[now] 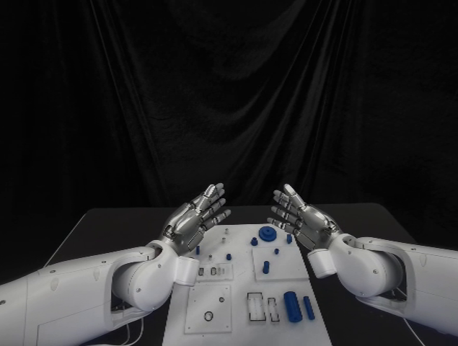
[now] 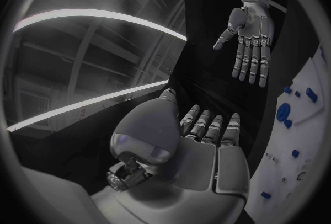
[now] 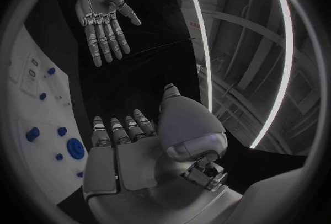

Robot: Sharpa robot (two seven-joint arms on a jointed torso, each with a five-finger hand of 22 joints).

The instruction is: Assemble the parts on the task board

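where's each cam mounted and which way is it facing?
Head view: on the head, looking down at the task board; both arms, left hand, right hand raised open.
Left wrist view: behind the left hand, facing the right hand.
Right wrist view: mirror, behind the right hand.
All share the task board.

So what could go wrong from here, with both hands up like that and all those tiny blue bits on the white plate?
Both the left hand and the right hand are raised, open and holding nothing. Coming down, either could knock the small blue pieces standing close together on the white plate. The two blue rods lying near the plate's front edge might roll if nudged. The hands also face each other closely, so they could bump.
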